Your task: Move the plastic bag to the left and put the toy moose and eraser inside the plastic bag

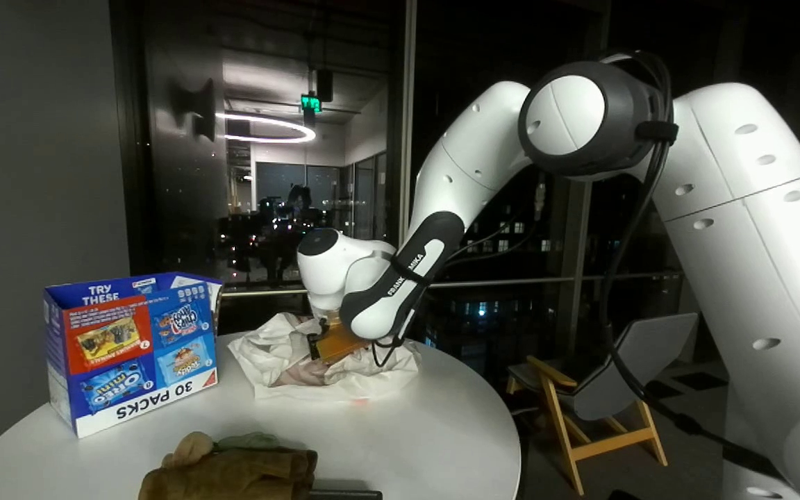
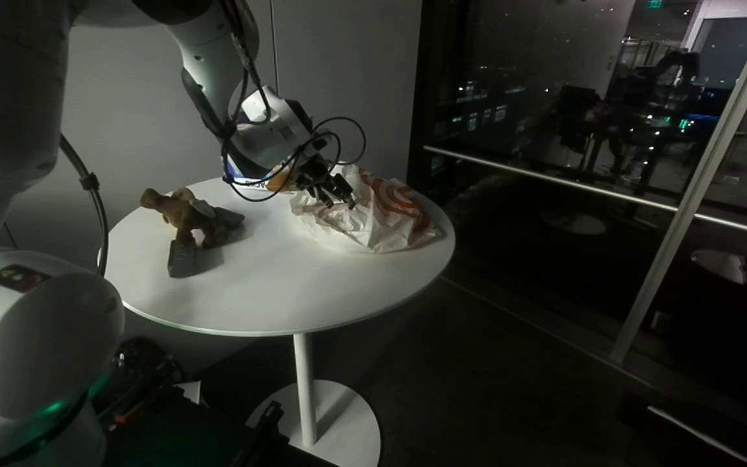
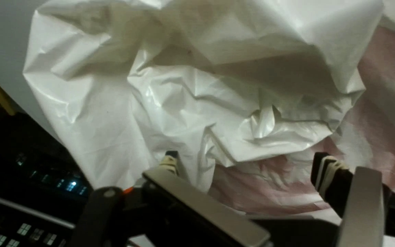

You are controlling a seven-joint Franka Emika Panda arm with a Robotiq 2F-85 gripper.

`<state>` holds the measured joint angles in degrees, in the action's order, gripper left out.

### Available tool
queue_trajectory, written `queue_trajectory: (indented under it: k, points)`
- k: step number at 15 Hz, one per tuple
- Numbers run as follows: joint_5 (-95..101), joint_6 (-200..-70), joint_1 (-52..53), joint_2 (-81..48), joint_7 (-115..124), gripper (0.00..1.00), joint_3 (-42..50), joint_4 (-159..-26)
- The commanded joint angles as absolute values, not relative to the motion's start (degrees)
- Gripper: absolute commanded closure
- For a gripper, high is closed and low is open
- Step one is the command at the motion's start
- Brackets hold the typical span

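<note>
The crumpled white plastic bag with red marks lies on the table in both exterior views point(image 1: 372, 378) point(image 2: 373, 224). It fills most of the wrist view point(image 3: 183, 99), its folds open toward the camera. My gripper point(image 2: 341, 202) is low over the bag, pointing down. In the wrist view the gripper point(image 3: 247, 159) has its fingers wide apart, with bag folds beneath and between them; whether they touch it I cannot tell. The brown toy moose point(image 1: 233, 476) point(image 2: 185, 211) is on the table away from the bag. A dark grey block point(image 2: 183, 258) beside it may be the eraser.
A blue and red snack box point(image 1: 139, 347) stands on the round white table point(image 1: 442, 423) near the bag. The table's round edge point(image 2: 347, 318) is close to the bag. Windows stand behind the table. A grey chair with wooden legs point(image 1: 601, 389) stands on the floor beyond.
</note>
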<state>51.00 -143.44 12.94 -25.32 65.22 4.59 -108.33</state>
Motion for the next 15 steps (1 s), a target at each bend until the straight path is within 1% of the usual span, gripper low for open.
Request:
queue_trajectory:
  k: [1, 2, 3, 4, 5, 8, 9, 11, 12, 14, 15]
  points:
    - [53.76, -139.59, 14.78, -25.81, 71.09, 0.00, 5.32, -107.11]
    - [54.73, -139.04, 14.97, -25.45, 71.74, 0.24, 5.24, -107.39]
    - [56.10, -138.52, 15.13, -25.24, 72.27, 0.26, 5.07, -107.61]
    - [58.37, -138.08, 15.55, -25.03, 73.62, 0.32, 5.16, -107.78]
    - [60.37, -137.47, 15.77, -24.76, 74.63, 0.42, 4.94, -108.02]
    - [63.97, -136.14, 15.51, -24.27, 76.46, 0.64, 3.31, -108.44]
    - [65.00, -135.55, 15.60, -24.20, 77.02, 0.70, 2.88, -108.49]
    - [66.96, -134.56, 15.63, -24.03, 78.01, 0.85, 1.98, -108.62]
    - [67.77, -133.80, 15.59, -23.89, 78.37, 0.90, 1.49, -108.72]
    - [68.06, -132.11, 15.35, -23.81, 78.46, 0.95, 0.47, -108.73]
    - [66.85, -130.28, 15.05, -23.79, 78.01, 0.65, -0.06, -108.78]
